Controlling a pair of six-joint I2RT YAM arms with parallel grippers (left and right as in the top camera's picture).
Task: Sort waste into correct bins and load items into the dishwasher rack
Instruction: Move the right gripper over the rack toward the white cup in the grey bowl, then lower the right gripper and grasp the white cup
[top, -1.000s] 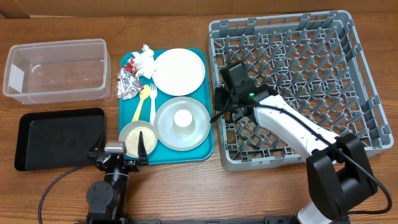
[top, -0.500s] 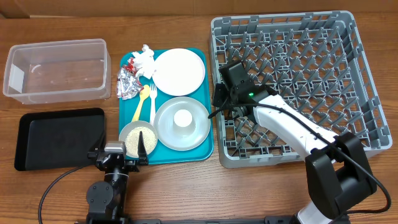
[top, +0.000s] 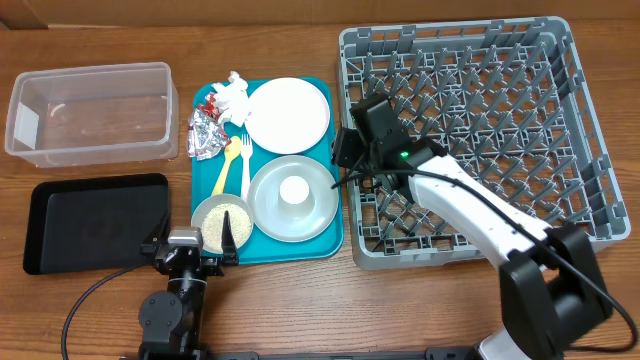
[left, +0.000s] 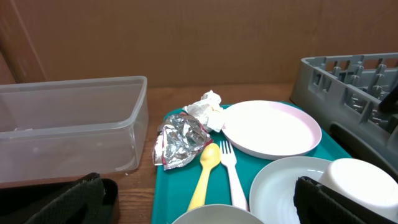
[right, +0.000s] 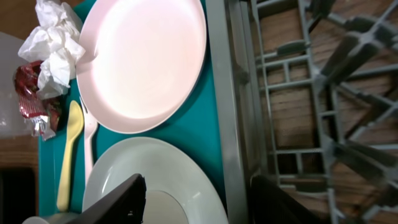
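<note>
Seen from overhead, with twelve o'clock at the table's far edge, the right gripper (top: 343, 150) hangs over the seam where the teal tray (top: 300, 252) meets the left wall of the grey dishwasher rack (top: 450, 35). Its fingers are spread apart and pinch nothing. In its own wrist view the rack's wall runs up between them.

The white plate (top: 288, 113) lies near, at about ten o'clock of that gripper. The pale grey plate (top: 268, 212) lies at about seven o'clock, with the small white cup (top: 293, 190) standing on it. The rack stretches away toward three o'clock, its pegs bare.

The left gripper (top: 195, 243) sits at the tray's near left corner, its fingers (left: 68, 202) spread to full width and holding nothing. The small bowl (top: 203, 208) of rice-like grains (top: 220, 226) is just beside it at three o'clock.

A yellow spoon (top: 227, 165) and a white fork (top: 245, 165) lie side by side at twelve o'clock of the left gripper. The foil wrappers (top: 206, 133) and the crumpled napkin (top: 232, 95) lie beyond them at the tray's far left corner.

The black tray (top: 60, 255) lies on the wooden table at nine o'clock of the left gripper. The clear tub (top: 20, 125) stands well apart at about eleven o'clock.
</note>
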